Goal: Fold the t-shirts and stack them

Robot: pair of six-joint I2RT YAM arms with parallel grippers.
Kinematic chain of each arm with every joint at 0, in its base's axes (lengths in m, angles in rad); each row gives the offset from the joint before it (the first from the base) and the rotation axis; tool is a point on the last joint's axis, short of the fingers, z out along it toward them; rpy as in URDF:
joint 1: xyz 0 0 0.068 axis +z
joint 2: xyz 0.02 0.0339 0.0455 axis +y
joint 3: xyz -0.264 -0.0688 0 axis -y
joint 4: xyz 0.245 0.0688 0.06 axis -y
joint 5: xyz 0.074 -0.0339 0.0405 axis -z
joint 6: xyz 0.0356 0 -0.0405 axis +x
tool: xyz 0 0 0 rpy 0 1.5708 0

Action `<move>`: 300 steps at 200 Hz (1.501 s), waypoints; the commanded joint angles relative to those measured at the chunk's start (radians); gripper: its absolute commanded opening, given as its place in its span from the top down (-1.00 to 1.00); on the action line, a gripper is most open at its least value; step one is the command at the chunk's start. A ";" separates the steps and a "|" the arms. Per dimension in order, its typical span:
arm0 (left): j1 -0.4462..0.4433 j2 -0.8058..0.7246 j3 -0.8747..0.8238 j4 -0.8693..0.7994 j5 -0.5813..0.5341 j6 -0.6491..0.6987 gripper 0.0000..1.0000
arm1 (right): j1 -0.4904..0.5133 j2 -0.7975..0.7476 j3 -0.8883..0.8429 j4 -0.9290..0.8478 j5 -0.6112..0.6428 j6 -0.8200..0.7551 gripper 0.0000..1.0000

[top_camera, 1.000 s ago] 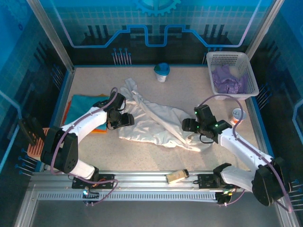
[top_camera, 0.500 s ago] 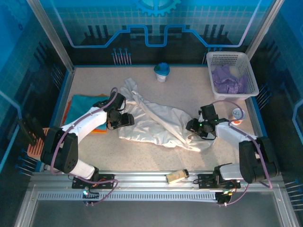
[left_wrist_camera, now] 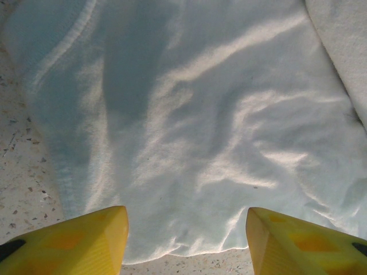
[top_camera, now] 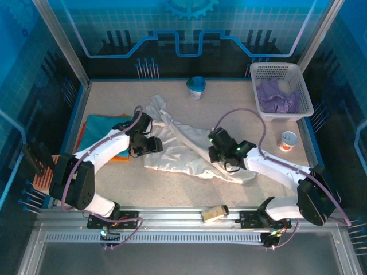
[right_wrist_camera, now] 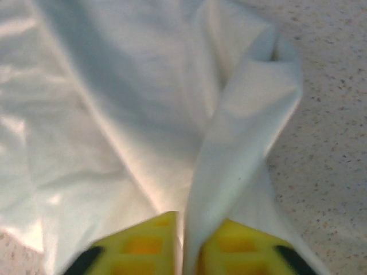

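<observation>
The right gripper pinches a raised fold of the crumpled white cloth t-shirt; the left gripper, jaws apart, hovers over its edge.

The right gripper has its two yellow fingers pressed close on a raised fold of the white shirt. The fold runs up from the gripper and curls over at its far end. More rumpled shirt spreads left of the gripper, and speckled table lies bare to its right.
</observation>
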 commanded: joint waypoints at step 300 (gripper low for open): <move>-0.005 -0.023 -0.002 -0.044 -0.011 0.011 -0.16 | -0.643 0.318 -0.269 0.906 -0.935 0.382 0.27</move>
